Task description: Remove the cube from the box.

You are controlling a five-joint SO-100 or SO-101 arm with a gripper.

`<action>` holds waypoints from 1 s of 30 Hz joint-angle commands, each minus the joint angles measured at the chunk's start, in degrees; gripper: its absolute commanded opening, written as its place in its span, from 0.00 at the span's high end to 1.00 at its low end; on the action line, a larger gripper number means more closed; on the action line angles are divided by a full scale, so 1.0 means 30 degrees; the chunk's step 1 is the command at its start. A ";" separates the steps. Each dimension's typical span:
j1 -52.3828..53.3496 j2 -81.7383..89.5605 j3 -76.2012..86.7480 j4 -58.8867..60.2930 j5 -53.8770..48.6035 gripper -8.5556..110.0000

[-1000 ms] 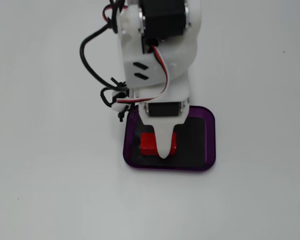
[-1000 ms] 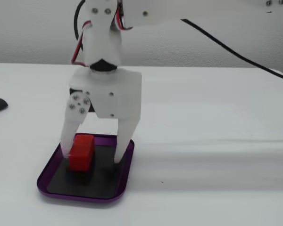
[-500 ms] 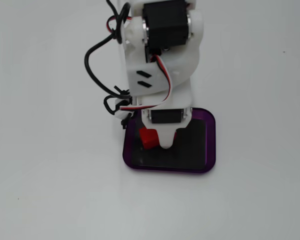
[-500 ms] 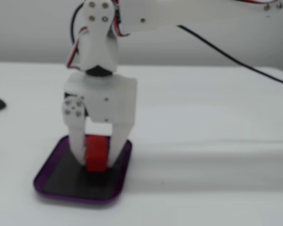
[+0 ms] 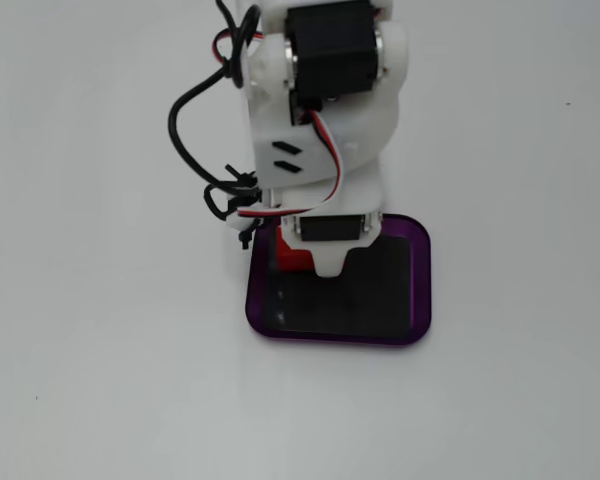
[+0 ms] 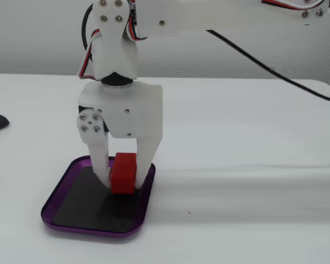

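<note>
My gripper [image 6: 122, 179] pointing straight down, jaws pinching the red cube [image 6: 123, 172] between them, cube raised off the black floor of the purple-rimmed box [image 6: 60, 190], box directly beneath my fingertips on the white table [image 6: 247, 165]

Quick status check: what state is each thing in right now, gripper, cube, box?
gripper: shut on the cube, fingers pointing down over the box.
cube: clamped between the fingers, tilted, apparently lifted off the box bottom.
box: flat on the table, black bottom otherwise bare.
</note>
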 commanded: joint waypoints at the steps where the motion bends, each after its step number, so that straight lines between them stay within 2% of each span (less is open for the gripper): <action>1: -0.0029 0.2520 -0.2227 0.1494 -0.0117 0.93; 8: -0.0146 0.4922 -0.2842 0.2432 0.0029 0.93; 12: -0.0176 0.7090 -0.0176 0.2520 0.0117 0.93; 18: 0.0088 1.2129 0.7119 0.1934 0.0146 0.93; 30: -0.0088 2.1709 2.3496 -0.5010 0.0029 0.93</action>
